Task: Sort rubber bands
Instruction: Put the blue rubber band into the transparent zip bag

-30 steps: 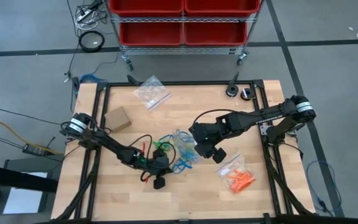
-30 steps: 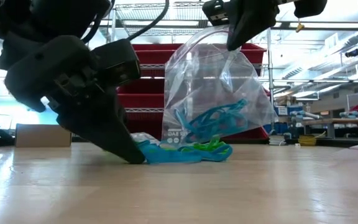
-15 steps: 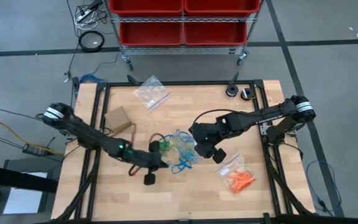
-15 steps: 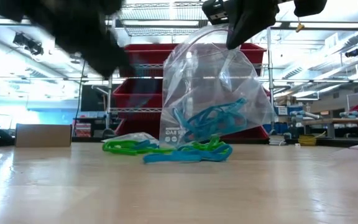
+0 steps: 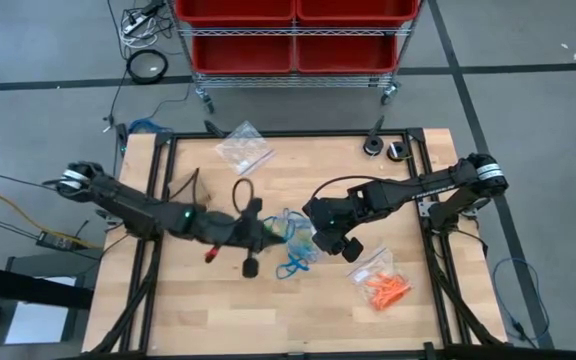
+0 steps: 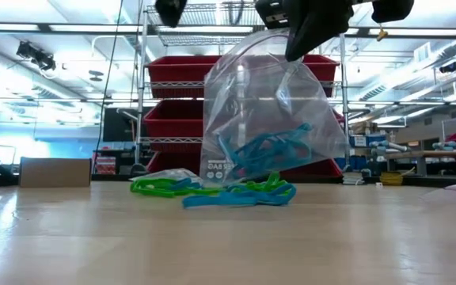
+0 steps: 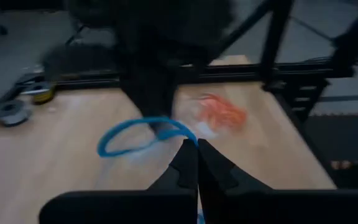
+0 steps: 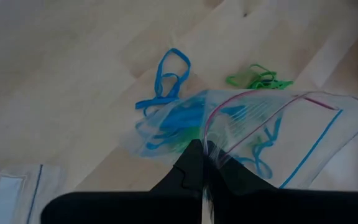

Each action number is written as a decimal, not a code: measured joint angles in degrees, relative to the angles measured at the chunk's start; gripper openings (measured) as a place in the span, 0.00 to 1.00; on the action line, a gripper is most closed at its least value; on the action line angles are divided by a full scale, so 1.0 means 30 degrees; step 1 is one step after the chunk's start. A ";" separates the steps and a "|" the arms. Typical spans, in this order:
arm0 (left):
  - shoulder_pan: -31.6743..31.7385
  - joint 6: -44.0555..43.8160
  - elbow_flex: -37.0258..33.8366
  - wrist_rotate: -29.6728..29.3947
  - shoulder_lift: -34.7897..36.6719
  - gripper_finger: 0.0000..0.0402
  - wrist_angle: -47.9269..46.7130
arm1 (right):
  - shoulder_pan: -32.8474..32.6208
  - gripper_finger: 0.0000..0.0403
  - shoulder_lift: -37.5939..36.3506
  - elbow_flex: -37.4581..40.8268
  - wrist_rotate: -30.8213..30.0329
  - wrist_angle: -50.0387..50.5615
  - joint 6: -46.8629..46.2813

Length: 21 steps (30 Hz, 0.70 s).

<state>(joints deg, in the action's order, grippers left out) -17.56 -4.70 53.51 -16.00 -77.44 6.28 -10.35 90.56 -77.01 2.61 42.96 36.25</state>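
My right gripper is shut on a clear zip bag with blue rubber bands inside, above the table's middle. My left gripper is shut and raised beside the bag, pointing toward the table's right edge. A blue rubber band loops out from its tips. More blue bands and green ones lie loose on the wood under the bag. Orange bands lie in a second bag at the near right. My left gripper pinches the blue band's end between its two fingertips, which point nearly level toward the table's right side. The rest of the loop sticks out ahead of the tips, clear of the table. My right gripper pinches the bag's top rim at the zip strip, coming from above and slanting down. The bag hangs below the fingers with its mouth gaping. Its bottom reaches down to the loose bands on the table.
An empty clear bag lies at the far middle and a cardboard box at the far left. Two tape rolls sit at the far right corner. The table's black frame rails run along its sides.
My left gripper has risen from the blue bands on the table, out past the top of the low view, and tipped up toward level. Green bands that it covered now show on the wood. The right gripper and the bag have kept still.
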 joint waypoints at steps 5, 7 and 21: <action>0.1546 -0.0018 0.2642 0.0069 -0.0440 0.00 -0.3056 | -0.0306 0.00 0.0000 0.0000 -0.1050 0.0032 0.0443; 0.2123 -0.0184 0.3312 0.0948 -0.0545 0.00 -0.3648 | -0.0406 0.00 0.0000 0.0000 -0.1538 0.0045 0.0520; 0.4109 -0.2523 0.3746 0.5404 -0.3269 0.00 -0.4109 | -0.0423 0.00 0.0000 0.0000 -0.2543 0.0168 0.0998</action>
<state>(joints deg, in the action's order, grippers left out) -5.23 -12.27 64.74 0.22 -87.25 -6.05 -11.62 90.56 -77.01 -5.02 43.46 39.24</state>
